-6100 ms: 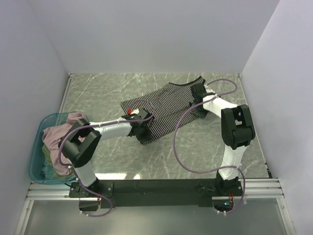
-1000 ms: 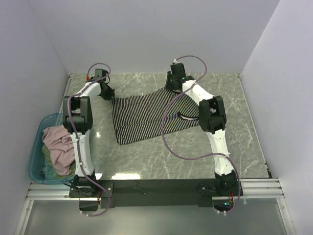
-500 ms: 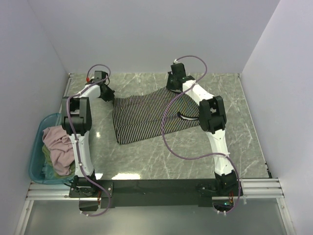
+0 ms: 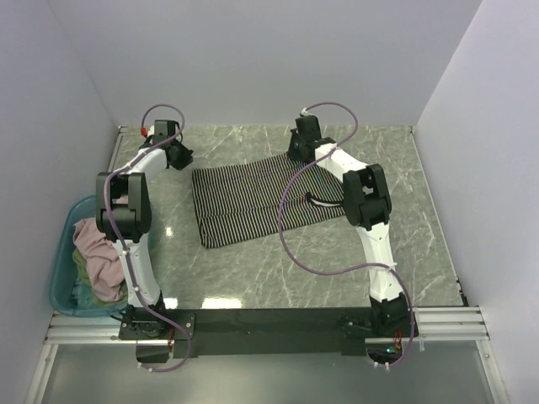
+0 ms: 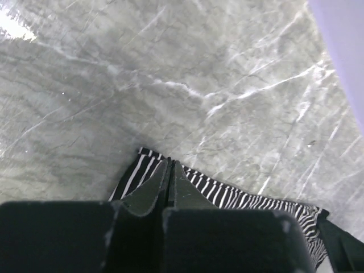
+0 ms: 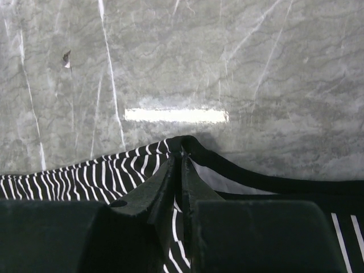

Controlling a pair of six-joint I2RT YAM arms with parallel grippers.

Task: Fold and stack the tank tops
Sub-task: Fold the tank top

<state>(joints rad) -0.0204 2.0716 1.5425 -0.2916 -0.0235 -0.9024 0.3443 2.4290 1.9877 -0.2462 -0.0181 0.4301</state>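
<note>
- Evidently the step in hand is drawing the striped top (image 4: pixel 244 202) out flat before the first fold; it lies across the far middle of the desk (image 4: pixel 253 282), bottom hem to the left, straps to the right
- The left gripper (image 5: pixel 169 165), near the far left corner, is shut just above and beyond a corner of the striped cloth, with no fabric between the closed tips
- The right gripper (image 6: pixel 181 152), at the far edge a little right of the middle, is clamped on the dark-edged rim of the same top; strap or neckline, I cannot tell which
- To do this well, I judge the left corner should be pinched too, and both points go down together at one height, with gentle sideways tension, so the far edge lands straight and unwrinkled
- Letting go should wait until the cloth rests on the surface, or a corner may curl back
- The right arm's purple cable (image 4: pixel 281 223) hangs over the near part of the top and could drag it on any sweep
- The desk is grey marbled and glossy, with glare spots; cloth probably slides easily on it
- Plain pale walls (image 4: pixel 253 59) close in on three sides, and both arms reach close to the far one, so there is little room to pull further
- A teal tub (image 4: pixel 59 282) at the left edge by the near corner holds the pink top (image 4: pixel 101 244) over a green top (image 4: pixel 80 268), both waiting
</note>
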